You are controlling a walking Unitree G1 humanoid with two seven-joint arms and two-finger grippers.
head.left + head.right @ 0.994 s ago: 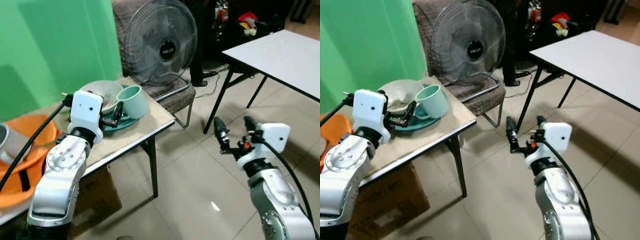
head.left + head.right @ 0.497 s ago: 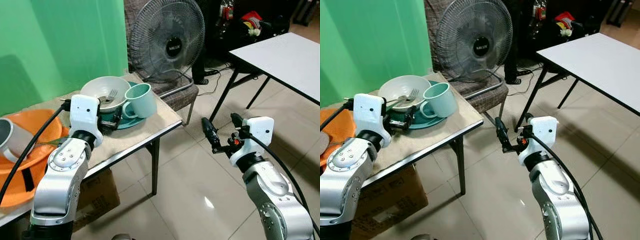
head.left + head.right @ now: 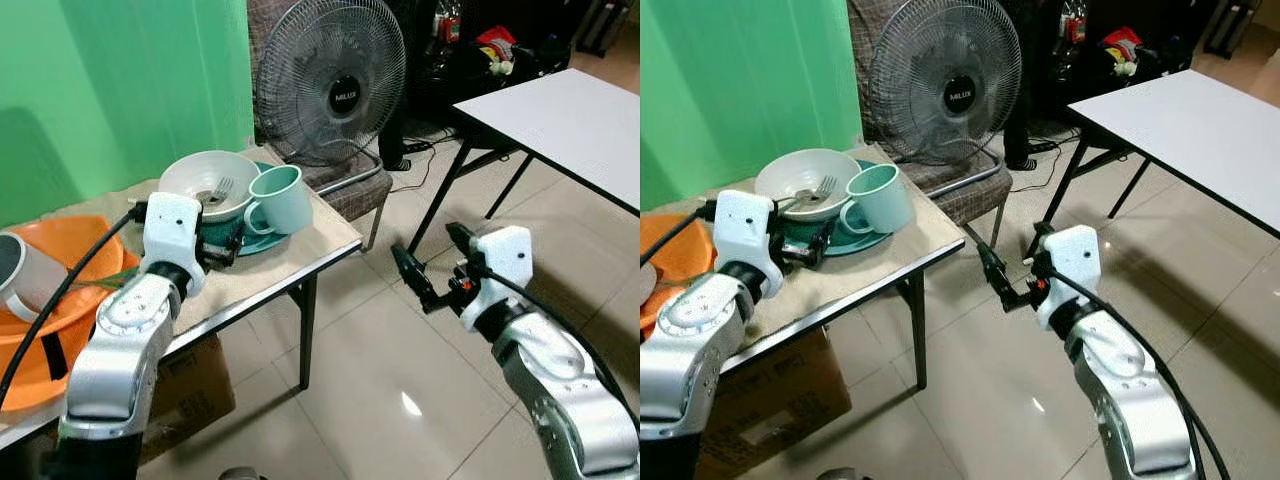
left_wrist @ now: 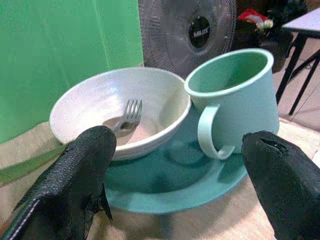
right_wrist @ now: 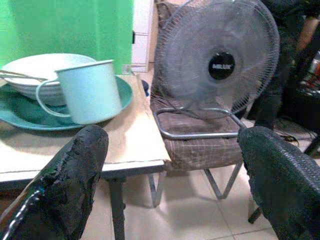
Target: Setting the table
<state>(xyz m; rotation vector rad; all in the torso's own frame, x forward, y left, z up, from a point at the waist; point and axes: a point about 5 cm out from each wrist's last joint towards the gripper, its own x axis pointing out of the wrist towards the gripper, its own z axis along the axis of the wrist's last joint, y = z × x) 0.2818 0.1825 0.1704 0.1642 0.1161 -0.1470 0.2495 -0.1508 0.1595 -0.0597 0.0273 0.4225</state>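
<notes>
A teal plate (image 3: 255, 240) lies on the small beige table (image 3: 300, 245). On it stand a white bowl (image 3: 205, 185) holding a fork (image 3: 215, 190) and a mint-green mug (image 3: 283, 198). My left gripper (image 3: 222, 247) is open at the plate's near edge, its fingers (image 4: 82, 170) spread before the bowl (image 4: 117, 110) and mug (image 4: 235, 95). My right gripper (image 3: 432, 265) is open in the air beyond the table's corner, over the floor, pointing at the chair with the fan.
A standing fan (image 3: 332, 80) rests on a brown chair (image 3: 350, 185) behind the table. An orange tray (image 3: 40, 300) with a grey cup (image 3: 18, 275) sits at the left. A white table (image 3: 560, 110) stands to the right. A cardboard box (image 3: 190, 395) lies under the small table; tiled floor lies between.
The camera has shifted. My right gripper has come closer to the table's corner. My left gripper has stayed at the plate's edge.
</notes>
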